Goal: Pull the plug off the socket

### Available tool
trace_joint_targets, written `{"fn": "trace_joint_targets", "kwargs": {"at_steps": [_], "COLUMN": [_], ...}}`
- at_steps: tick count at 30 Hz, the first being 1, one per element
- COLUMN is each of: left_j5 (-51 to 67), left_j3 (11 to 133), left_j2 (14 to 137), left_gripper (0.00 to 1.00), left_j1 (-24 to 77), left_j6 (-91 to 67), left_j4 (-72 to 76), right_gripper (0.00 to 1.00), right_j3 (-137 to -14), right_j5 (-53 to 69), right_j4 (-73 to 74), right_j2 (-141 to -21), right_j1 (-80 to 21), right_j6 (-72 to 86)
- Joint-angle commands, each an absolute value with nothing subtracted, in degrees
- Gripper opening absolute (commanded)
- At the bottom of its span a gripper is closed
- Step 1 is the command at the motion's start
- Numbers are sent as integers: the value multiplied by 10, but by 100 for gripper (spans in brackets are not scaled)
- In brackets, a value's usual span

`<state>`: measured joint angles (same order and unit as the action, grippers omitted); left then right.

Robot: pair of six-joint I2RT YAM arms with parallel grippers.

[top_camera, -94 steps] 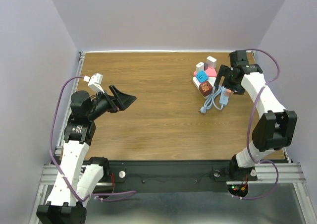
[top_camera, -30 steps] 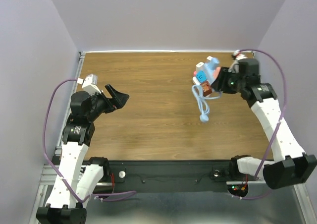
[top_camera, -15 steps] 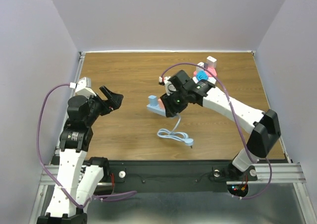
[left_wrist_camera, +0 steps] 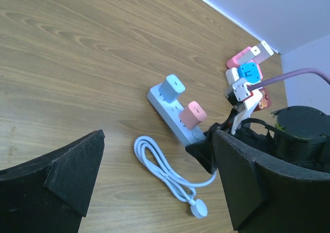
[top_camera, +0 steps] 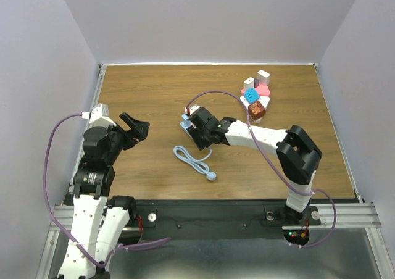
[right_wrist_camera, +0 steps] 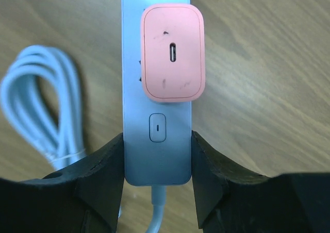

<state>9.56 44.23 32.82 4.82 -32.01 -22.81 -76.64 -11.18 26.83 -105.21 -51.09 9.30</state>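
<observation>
text: none readable | labels: none | numbers: none

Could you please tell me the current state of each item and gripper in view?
power strip: clamped at its cord end.
pink charger: plugged into the power strip.
blue charger: plugged into the power strip.
cord: coiled on the table.
right gripper: jaws shut on the power strip.
left gripper: jaws open, empty.

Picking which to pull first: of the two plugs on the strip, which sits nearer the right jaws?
The pink plug; the blue plug sits beyond it, at the far end of the strip.
</observation>
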Motion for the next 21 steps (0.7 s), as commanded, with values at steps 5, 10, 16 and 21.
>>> {"fn": "trace_joint_targets", "kwargs": {"at_steps": [5,10,16,21], "left_j5": [90,115,144,164], "left_j3": [408,378,360,338], "left_j2": [325,343,357,370], "left_gripper": [96,95,95,95], "left_j1": [51,51,51,51], "left_j6": [-342,-357,-357,-358], "left_j4": [-198,-170,-142,-112], "right_gripper": [0,17,80,89], "right_j3": [-776,-776,-745,-752], "right_j5": [-178,-156,-92,-92], "right_j4": [168,168,173,180], "right_j2": [-1125,-1140,-1087,-1068], "right_j1": [-516,-516,-516,-515], "right_j6": [144,150,154,145]}}
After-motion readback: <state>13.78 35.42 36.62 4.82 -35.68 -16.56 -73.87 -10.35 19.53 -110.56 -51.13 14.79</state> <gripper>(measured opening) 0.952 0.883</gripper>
